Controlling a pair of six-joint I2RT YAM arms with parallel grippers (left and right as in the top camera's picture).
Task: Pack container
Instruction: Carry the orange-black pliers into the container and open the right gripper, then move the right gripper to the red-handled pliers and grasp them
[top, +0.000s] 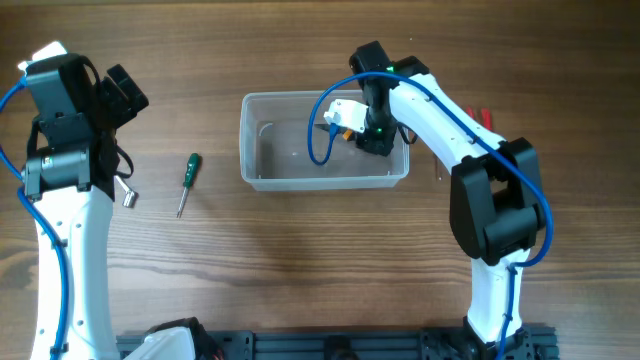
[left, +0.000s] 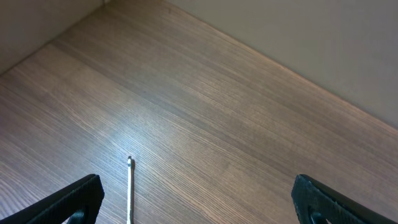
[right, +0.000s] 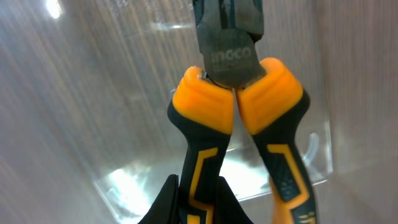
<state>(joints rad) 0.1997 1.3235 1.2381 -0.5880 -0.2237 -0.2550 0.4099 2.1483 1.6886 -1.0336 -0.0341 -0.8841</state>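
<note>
Overhead: clear container (top: 262, 180) sits mid-bench (top: 300, 270). Right claw (top: 352, 125) hangs over its right end. Green screwdriver (top: 187, 182) lies to its left, apart.
Left wrist: left claw (left: 199, 199) released, empty.
Right wrist: claw clenched on orange-black pliers (right: 231, 99), nose level. Best to lower near the floor, clear of the wall, then release.

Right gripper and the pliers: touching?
Touching. In the right wrist view, the right gripper is shut on the black-and-orange handles of the pliers, and the handles run straight into its black fingers with no gap.
</note>
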